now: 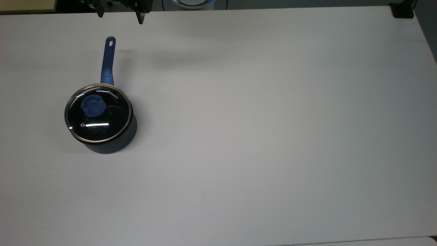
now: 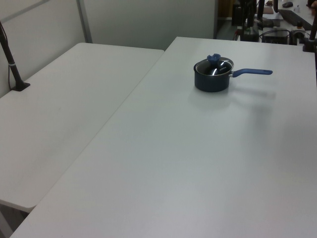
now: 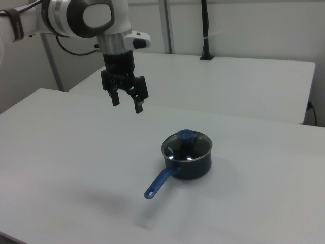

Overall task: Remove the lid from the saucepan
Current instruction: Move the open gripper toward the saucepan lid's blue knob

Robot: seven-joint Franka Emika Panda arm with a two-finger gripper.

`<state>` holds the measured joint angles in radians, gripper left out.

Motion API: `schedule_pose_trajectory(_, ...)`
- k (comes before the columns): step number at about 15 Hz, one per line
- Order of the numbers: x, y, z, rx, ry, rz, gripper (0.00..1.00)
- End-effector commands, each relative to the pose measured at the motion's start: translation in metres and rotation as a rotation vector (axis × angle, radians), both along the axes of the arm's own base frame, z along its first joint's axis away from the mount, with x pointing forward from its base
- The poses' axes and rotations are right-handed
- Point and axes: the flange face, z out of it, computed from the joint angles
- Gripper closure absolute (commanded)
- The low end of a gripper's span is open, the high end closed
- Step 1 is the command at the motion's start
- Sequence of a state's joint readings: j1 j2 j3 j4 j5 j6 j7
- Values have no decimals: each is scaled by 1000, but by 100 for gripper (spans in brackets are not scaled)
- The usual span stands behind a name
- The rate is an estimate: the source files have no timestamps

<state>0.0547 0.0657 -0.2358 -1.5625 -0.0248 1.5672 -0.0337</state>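
1. The saucepan (image 1: 109,138) stands on the white counter (image 1: 273,136) in the left part of the top view, a little above the middle height of the frame.
2. The lid (image 1: 98,112) sits on the saucepan and closes it; its blue knob (image 1: 91,105) is at the centre of the glass.
3. The long blue handle (image 1: 108,61) points toward the upper edge of the top view, and in the right view it points to the lower left (image 3: 158,185).
4. The tool (image 3: 128,104) hangs in the air in the upper left of the right view, well apart from the saucepan (image 3: 189,161); its two fingers are spread and grasp nothing.
5. In the top view the tool (image 1: 119,16) is at the upper edge, beyond the end of the handle.
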Motion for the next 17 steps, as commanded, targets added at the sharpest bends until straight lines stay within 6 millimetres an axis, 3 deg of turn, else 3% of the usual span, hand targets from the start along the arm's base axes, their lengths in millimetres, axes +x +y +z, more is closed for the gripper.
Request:
schedule_pose_trajectory(1,0,-7,1,-4,9,-3,0)
schedule_pose_trajectory(5,7,-11,5,-10,-50,-16,0)
schedule_pose_trajectory(9,0,-46,5,17,-65,-84,0)
schedule_pose_trajectory(12,7,-66,13,-2,-170,-119,0)
schedule_pose_trajectory(17,26,-93,-8,-36,-240,-204,0)
